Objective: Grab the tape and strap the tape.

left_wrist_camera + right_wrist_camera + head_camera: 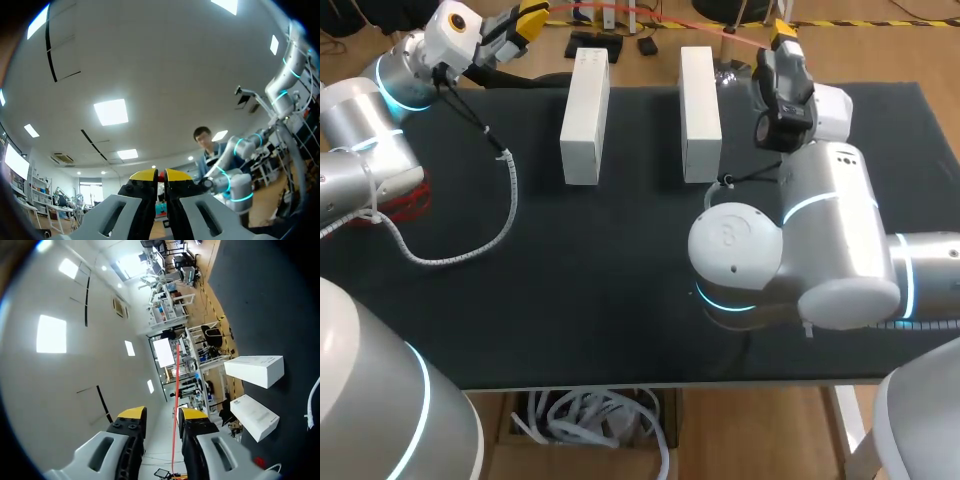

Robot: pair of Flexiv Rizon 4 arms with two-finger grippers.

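L jaws closed, R jaws narrowly apart — both at table [620,300] far edge, white boxes [585,115] between.

Dark table [620,300] here, matte black top, running wide from side to side. Two white boxes are on it toward the far edge, both long and narrow. They stand side by side with a clear lane of bare tabletop between them, the left box [585,115] and the right box [700,110]. Over on the left, a white spiral-wrapped cable [505,200] trails across the surface and curls round in a loose loop. Right at the left edge there's a red tangle [410,205], mostly hidden, hard to make out.
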